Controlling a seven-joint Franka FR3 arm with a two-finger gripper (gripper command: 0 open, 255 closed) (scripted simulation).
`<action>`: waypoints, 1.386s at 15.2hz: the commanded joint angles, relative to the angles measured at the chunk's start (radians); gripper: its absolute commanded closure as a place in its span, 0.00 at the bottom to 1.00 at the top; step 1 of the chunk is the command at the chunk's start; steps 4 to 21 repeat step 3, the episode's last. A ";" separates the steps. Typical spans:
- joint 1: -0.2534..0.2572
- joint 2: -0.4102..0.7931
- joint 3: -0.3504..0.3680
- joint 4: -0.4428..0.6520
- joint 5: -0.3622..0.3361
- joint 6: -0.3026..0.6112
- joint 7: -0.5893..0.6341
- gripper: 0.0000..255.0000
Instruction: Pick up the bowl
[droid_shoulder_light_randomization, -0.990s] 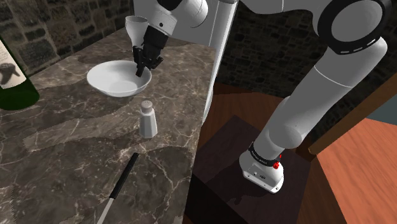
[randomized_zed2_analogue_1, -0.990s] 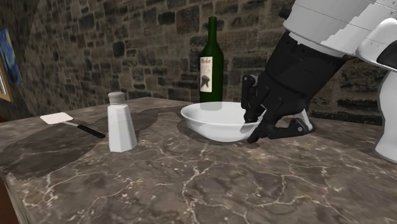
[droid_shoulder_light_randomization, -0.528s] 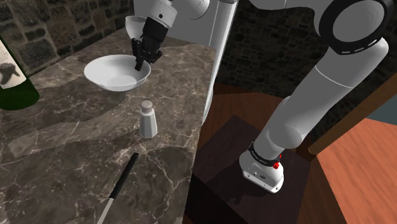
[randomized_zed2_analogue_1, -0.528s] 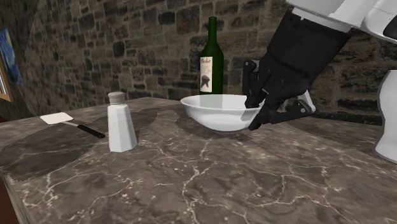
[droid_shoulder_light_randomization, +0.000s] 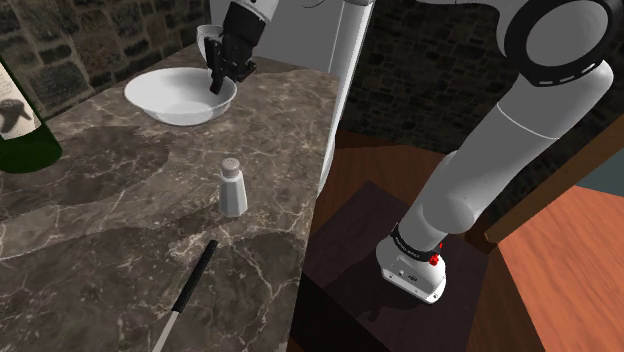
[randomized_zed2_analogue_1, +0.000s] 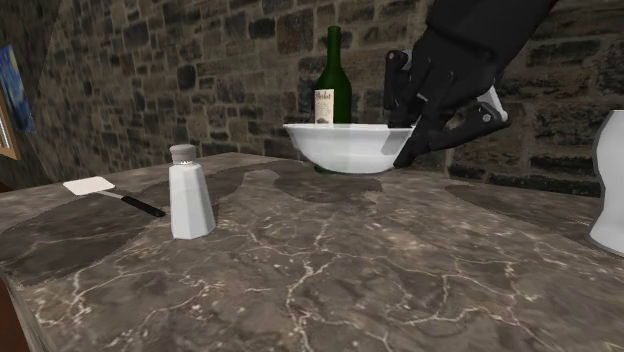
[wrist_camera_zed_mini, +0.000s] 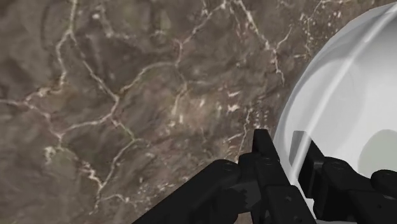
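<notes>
Gripper clenched on rim of white bowl; bowl hangs above marble counter, shaker well apart, bottle behind.

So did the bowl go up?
Yes. In the second exterior view the bowl has risen off the counter, up level with the label on the bottle, gripped at its rim by the pincer.

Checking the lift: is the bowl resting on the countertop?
No, the white bowl hangs clear above the countertop, its rim clasped in the gripper.
</notes>
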 joint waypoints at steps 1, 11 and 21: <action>-0.001 -0.003 -0.001 0.022 -0.004 -0.022 0.012 1.00; -0.001 -0.003 -0.002 0.024 -0.004 -0.024 0.013 1.00; -0.001 -0.003 -0.002 0.024 -0.004 -0.024 0.013 1.00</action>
